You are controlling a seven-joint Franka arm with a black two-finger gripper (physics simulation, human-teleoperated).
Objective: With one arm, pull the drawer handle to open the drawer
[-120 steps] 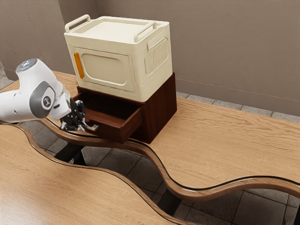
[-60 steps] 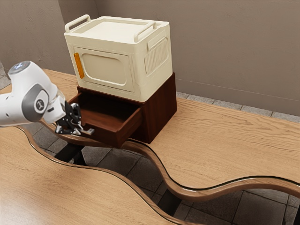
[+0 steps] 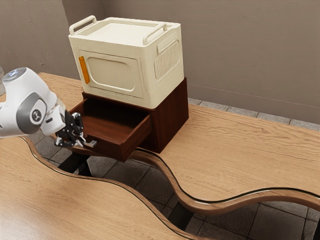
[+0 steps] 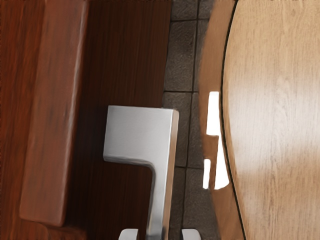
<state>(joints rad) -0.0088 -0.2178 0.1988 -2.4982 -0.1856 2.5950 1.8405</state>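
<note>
Silver handle [image 4: 137, 132] lengthwise along drawer front [image 3: 111, 150]

Arm [image 3: 46, 91]: white, smooth, in thick rounded segments
Joint disc [image 3: 31, 119]: dark grey — pale emblem (small, near its middle)
Cap [image 3: 14, 75]: round, bluish grey
Wrist casing [image 3: 55, 122]: white — short dark mark
End effector [image 3: 80, 142]: black, angular, silvery bits

My camera registers a silver, angular handle [image 4: 137, 132] on the dark wooden drawer front [image 4: 125, 55]. The handle's bar runs between my jaws, which stand apart with a gap at each side. Beyond: tiled floor [image 4: 181, 60], then a curved-edge worktop [image 4: 280, 125].
</note>
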